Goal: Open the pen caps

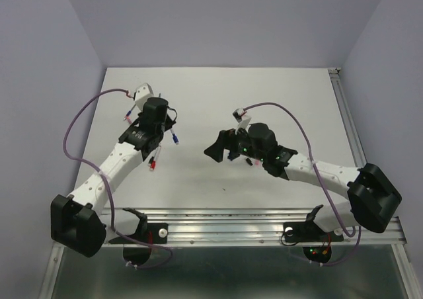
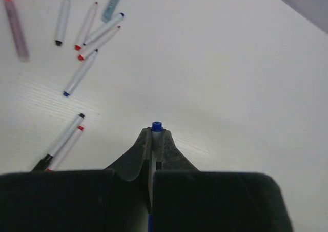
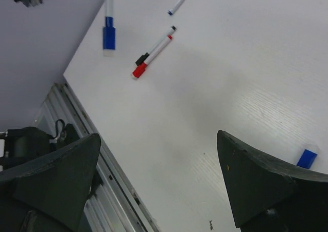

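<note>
— What is your left tool (image 2: 155,134) doing?
— It is clamped shut on a pen (image 2: 157,126). The pen's blue end pokes past my fingertips, mid-frame in the left wrist view.
— And the right tool (image 3: 159,137)?
— Its jaws stand wide apart over the white desk (image 3: 215,78).
— Where is the blue cap (image 3: 307,158)?
— Loose on the desk at the lower right, just beside my right finger. A red cap (image 3: 137,72) sits on a second pen (image 3: 158,50), upper left of centre.
</note>
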Robot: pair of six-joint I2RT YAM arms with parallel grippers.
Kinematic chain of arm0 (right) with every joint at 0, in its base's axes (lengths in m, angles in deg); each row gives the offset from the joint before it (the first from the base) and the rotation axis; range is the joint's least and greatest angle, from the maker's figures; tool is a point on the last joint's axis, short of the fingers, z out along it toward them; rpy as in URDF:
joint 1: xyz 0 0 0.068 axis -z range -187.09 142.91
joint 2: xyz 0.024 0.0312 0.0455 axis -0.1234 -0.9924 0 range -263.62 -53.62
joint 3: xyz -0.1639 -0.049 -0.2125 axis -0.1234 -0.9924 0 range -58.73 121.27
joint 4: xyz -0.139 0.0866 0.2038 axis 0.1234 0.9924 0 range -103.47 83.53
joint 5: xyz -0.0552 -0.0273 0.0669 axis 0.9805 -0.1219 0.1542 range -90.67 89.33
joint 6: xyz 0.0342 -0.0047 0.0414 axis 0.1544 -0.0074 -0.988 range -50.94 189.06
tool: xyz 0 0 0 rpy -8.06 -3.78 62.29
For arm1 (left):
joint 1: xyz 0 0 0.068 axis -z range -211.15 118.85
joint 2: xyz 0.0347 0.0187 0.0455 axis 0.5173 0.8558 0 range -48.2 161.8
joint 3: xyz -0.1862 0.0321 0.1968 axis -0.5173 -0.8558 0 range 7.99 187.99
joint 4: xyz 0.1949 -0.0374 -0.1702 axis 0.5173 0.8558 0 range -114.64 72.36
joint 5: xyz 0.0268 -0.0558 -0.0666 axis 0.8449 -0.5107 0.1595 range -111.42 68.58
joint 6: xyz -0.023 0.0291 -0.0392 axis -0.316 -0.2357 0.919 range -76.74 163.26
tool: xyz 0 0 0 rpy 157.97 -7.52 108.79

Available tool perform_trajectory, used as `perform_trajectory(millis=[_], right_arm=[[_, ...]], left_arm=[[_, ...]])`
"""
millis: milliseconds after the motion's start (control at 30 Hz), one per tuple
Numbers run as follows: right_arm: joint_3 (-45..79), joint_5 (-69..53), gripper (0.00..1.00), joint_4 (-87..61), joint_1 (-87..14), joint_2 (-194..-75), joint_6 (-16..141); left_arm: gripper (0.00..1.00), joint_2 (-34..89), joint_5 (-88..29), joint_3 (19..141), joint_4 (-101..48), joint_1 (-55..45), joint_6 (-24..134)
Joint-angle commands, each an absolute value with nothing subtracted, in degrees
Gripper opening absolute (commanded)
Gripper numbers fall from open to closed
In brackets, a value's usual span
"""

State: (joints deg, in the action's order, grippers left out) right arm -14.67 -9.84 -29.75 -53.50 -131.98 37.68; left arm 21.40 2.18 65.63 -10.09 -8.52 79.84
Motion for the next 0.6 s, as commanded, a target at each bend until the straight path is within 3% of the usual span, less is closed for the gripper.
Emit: perform_trajectory(millis=[0, 567], right_arm=[[-14.96, -19.38, 1.0, -40.53, -53.05, -131.13, 34.79], [-8.01, -30.29, 0.93, -49.24, -53.05, -142.47, 26.0]], left_arm=[[0.0, 16.07, -2.26, 59.94, -17.68, -4.88, 88.32], [0.0, 12.53, -4.89, 54.13, -27.1, 5.76, 94.15]])
